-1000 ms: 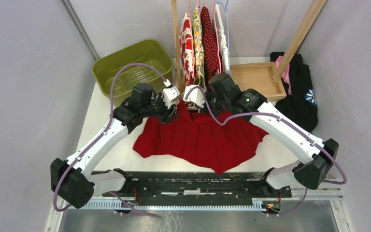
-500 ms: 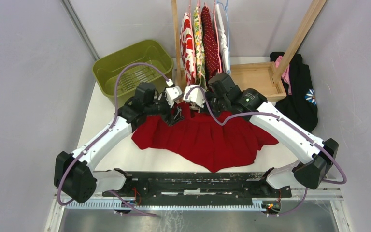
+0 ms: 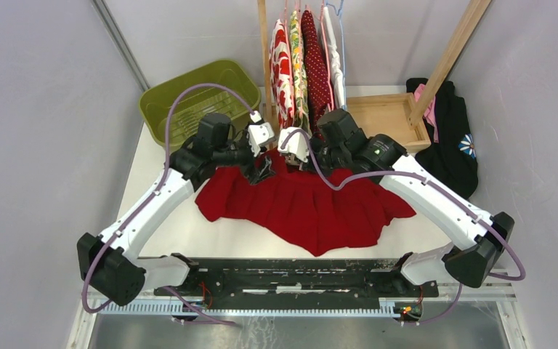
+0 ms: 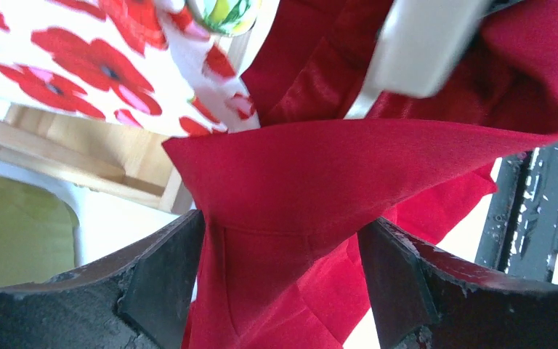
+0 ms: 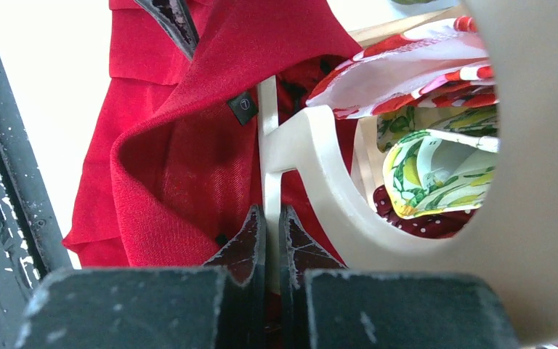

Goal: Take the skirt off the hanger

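Lower centre of the top view: the red skirt (image 3: 312,211) is lying fanned out on the white table (image 3: 203,205). Its hem is pointing toward the arm bases, and its waistband is rising toward frame centre, where both wrists are meeting.

Right gripper (image 5: 272,225) is clamping narrow on the thin upright bar of the cream hanger (image 5: 312,145), probably anchoring it so the cloth can be drawn off.

Left gripper (image 4: 280,247) is standing wide, its jaws straddling a waistband fold that is filling the gap. As far as I can judge, it is not squeezing the cloth.

Reading: right is pinning the hanger while left is lining up for a pull. The skirt is not yet free, its waistband lying against the hanger.

Further up the frame, patterned garments (image 3: 294,65) are hanging on the wooden rack, and a green basin (image 3: 189,94) is sitting upper left
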